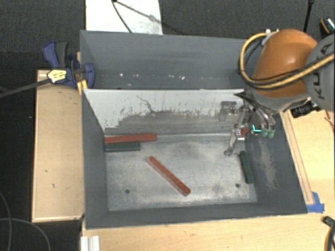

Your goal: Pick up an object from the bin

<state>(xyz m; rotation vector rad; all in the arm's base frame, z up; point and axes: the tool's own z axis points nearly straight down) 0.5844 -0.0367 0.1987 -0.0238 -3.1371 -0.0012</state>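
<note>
Hand [234, 144] hangs low in the bin [157, 61], hugging the right wall because a reddish piece [246, 169] lies there. Open or closed, cannot tell.

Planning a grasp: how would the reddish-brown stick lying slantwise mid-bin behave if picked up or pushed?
The reddish-brown stick looks straight and flat-faced, so it is probably stiff and unlikely to roll. It is long and thin, so gripped near one end it may tilt. Lying flat in the bin, it would likely slide or pivot under a push.
</note>
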